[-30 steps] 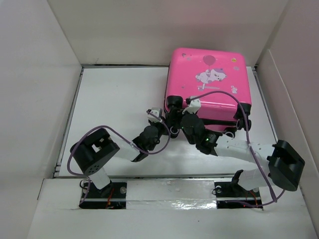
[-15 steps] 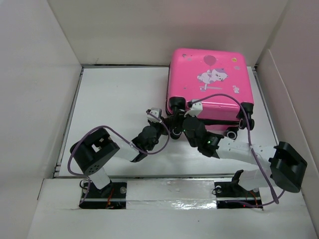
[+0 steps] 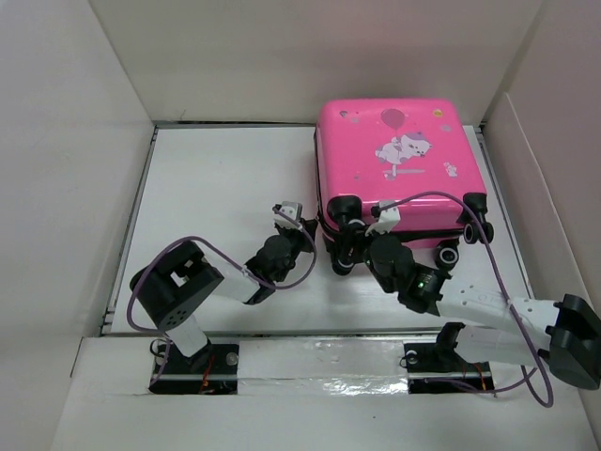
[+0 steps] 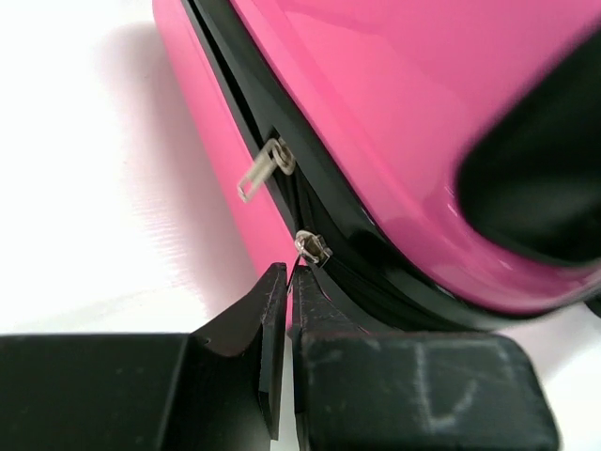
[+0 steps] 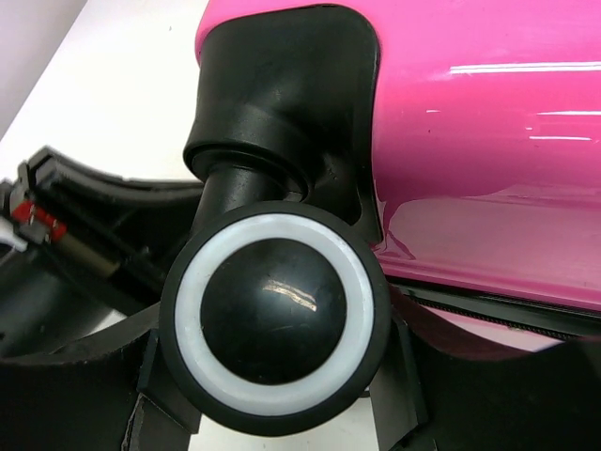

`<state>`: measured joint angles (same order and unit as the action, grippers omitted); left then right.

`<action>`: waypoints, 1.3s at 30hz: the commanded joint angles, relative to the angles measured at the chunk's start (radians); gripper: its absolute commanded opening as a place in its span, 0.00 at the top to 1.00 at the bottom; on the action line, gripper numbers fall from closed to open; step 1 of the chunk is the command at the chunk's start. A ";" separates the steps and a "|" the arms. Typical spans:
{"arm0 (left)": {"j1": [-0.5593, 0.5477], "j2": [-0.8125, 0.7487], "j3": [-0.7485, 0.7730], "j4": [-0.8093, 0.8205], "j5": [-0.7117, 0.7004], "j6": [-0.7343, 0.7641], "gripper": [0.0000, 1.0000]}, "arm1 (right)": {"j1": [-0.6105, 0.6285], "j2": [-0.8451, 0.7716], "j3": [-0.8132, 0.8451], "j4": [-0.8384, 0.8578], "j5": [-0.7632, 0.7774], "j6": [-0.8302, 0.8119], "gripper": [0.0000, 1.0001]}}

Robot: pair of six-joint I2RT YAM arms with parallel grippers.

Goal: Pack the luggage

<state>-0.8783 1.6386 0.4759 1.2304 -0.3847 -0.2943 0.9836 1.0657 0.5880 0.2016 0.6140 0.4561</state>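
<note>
The luggage (image 3: 399, 155) is a bright pink hard-shell suitcase, lying closed and flat at the table's back right, sticker side up. At its near-left corner my left gripper (image 3: 316, 235) (image 4: 289, 277) is shut on a zipper pull whose slider (image 4: 313, 247) sits right at the fingertips. A second zipper pull (image 4: 263, 169) hangs free further along the black zip line. My right gripper (image 3: 352, 249) (image 5: 277, 352) is shut on the suitcase's black, white-ringed wheel (image 5: 274, 327), one finger on each side. The suitcase's inside is hidden.
White walls (image 3: 75, 141) box in the white table (image 3: 216, 178) on three sides. The other near wheels (image 3: 449, 254) stick out of the suitcase's front edge. Purple cables (image 3: 441, 202) loop over both arms. My left arm's wrist (image 5: 75, 244) lies close to the gripped wheel.
The right gripper has narrowed onto the wheel, and the right arm has drawn back to the right. The suitcase's near edge has shifted toward the arms. The left gripper stayed shut.
</note>
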 commanded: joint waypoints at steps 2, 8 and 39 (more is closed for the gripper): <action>0.122 -0.027 -0.001 -0.011 -0.142 0.043 1.00 | 0.009 -0.098 -0.030 0.013 0.050 0.003 1.00; 0.186 0.036 0.128 -0.043 -0.069 0.081 1.00 | 0.067 -0.113 -0.056 0.032 -0.017 -0.007 1.00; 0.334 -1.124 -0.085 -0.893 0.055 -0.443 0.04 | 0.371 0.252 0.312 0.102 -0.126 -0.181 0.43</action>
<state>-0.5377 0.5919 0.3874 0.4999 -0.3115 -0.6914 1.2957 1.3514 0.8139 0.2230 0.6163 0.3073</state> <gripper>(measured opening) 0.960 0.622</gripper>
